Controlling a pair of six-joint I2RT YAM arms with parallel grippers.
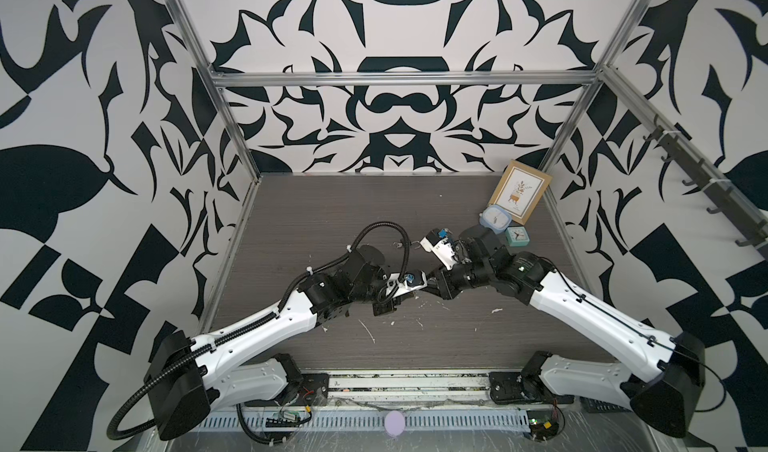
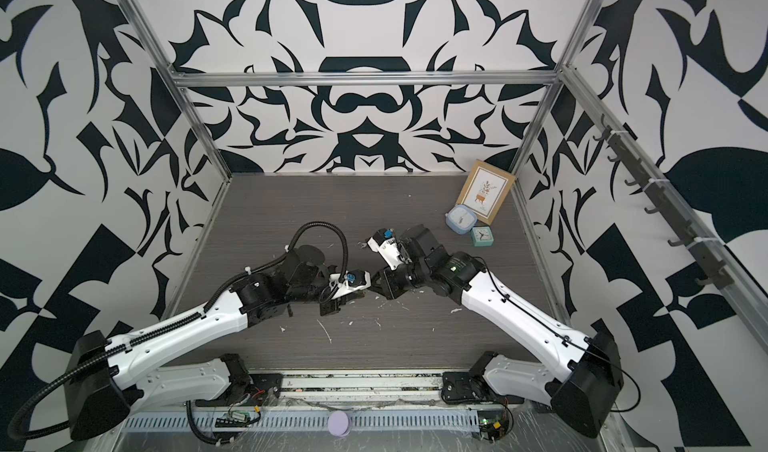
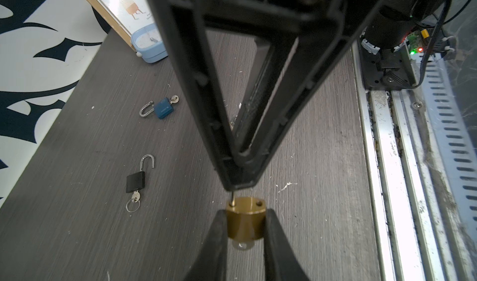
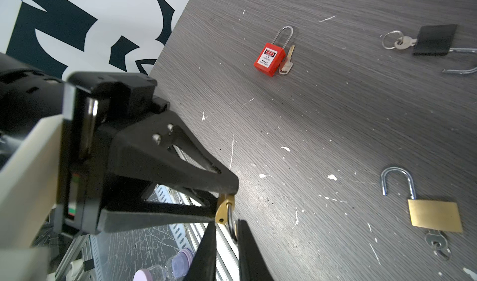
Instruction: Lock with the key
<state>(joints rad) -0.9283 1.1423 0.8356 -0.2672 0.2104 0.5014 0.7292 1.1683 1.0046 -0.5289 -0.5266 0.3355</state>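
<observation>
A small brass padlock (image 3: 245, 221) is held off the table, with my left gripper (image 3: 245, 212) shut on its body. A blurred silver key (image 3: 242, 245) sticks out of its underside. One shackle leg sits in its hole; the other hole (image 3: 259, 203) is empty. My right gripper (image 4: 227, 224) comes in from the opposite side, its fingers narrowed onto the steel shackle (image 4: 232, 230). In both top views the two grippers meet at the table's middle (image 1: 426, 290) (image 2: 370, 286), and the padlock is hidden between them.
Other padlocks lie on the grey table (image 4: 335, 112): a red one (image 4: 269, 59) with a loose key, a black one (image 3: 135, 181), a blue one (image 3: 163, 109), and a larger brass one (image 4: 435, 216) with its shackle open. A picture frame (image 1: 519, 190) and two clocks (image 1: 494, 217) stand at the back right.
</observation>
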